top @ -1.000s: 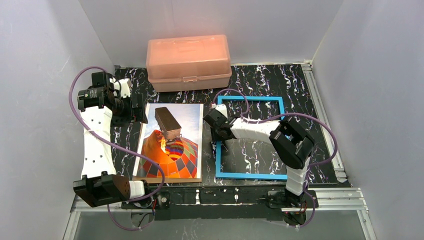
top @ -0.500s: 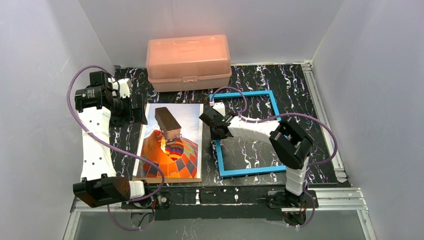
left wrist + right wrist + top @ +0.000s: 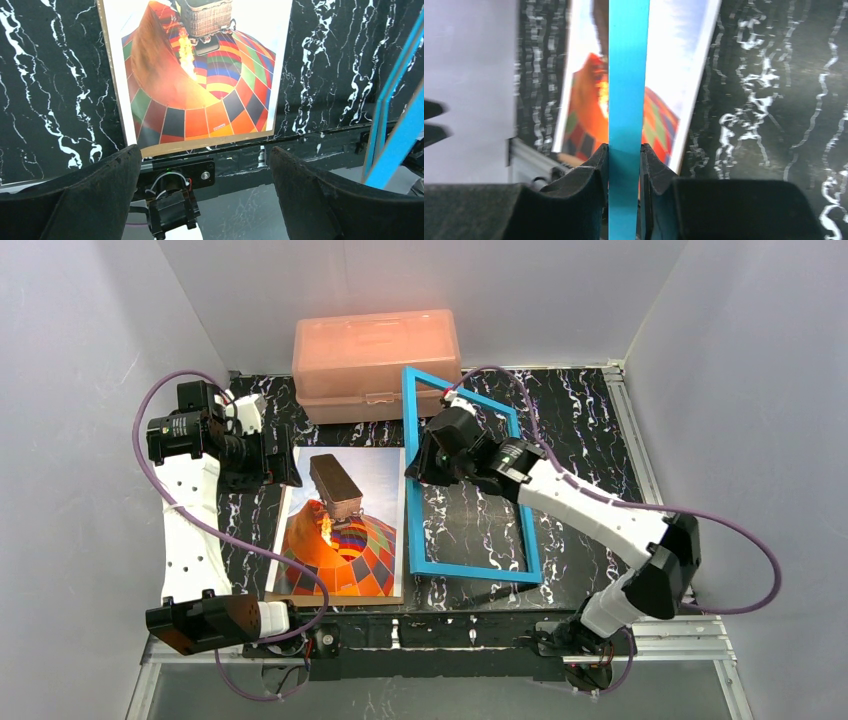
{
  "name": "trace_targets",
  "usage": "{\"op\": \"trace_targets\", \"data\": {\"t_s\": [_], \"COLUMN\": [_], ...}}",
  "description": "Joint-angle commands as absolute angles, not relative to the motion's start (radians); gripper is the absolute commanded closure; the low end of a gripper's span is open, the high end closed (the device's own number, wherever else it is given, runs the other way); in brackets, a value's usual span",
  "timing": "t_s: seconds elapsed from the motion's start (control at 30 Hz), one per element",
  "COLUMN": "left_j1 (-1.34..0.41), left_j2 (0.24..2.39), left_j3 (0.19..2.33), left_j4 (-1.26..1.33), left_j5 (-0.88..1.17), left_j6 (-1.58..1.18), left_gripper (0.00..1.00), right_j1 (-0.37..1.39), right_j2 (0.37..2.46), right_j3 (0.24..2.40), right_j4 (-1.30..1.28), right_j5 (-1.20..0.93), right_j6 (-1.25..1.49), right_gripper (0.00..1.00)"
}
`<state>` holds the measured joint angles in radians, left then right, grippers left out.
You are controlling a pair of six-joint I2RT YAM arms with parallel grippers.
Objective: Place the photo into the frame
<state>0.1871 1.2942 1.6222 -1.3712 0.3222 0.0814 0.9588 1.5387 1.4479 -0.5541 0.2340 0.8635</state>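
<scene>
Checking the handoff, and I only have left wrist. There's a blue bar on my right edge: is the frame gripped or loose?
Observer: Gripped. Right wrist shows the right tool shut on the frame, with one finger on each face of its blue rim.
Operator: Lying flat?
Observer: No. Top view shows it tilted with the gripped side raised. Its far corner overlaps the peach box in that view.
Operator: Is it over the photo?
Observer: Not in the top view. The photo lies picture side up beside the gripped rim, not under the frame.
</scene>
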Motion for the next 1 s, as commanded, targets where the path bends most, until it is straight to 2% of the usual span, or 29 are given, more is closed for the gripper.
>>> {"op": "trace_targets", "data": {"t_s": [0.0, 0.27, 0.47, 0.63, 0.77, 0.97], "left_j1": [0.190, 0.168, 0.081, -0.098, -0.117, -0.149], "left_j2": [1.281, 1.267, 1.248, 1.298, 1.341, 1.346], "left_j3": [1.637, 1.556, 1.453, 1.427, 1.411, 1.325], "left_j4": [-1.406, -1.317, -1.173, -1.076, -0.987, -0.826], "left_j5": [0.405, 0.485, 0.528, 0.499, 0.588, 0.681], "left_j6": [0.069, 0.023, -0.048, -0.097, -0.153, -0.186], "left_gripper": [0.02, 0.02, 0.02, 0.02, 0.02, 0.02], "right_j1": [0.965, 0.964, 0.958, 0.934, 0.915, 0.901], "right_j2": [1.451, 1.432, 1.400, 1.321, 1.313, 1.339], "right_j3": [1.510, 1.527, 1.604, 1.445, 1.400, 1.482], "right_j4": [-0.483, -0.248, -0.167, 0.081, 0.247, 0.347], "right_j5": [0.107, -0.108, -0.145, -0.204, -0.246, -0.272], "right_j6": [0.931, 1.054, 1.096, 1.245, 1.337, 1.405], "right_gripper": [0.99, 0.99, 0.99, 0.99, 0.99, 0.99]}}
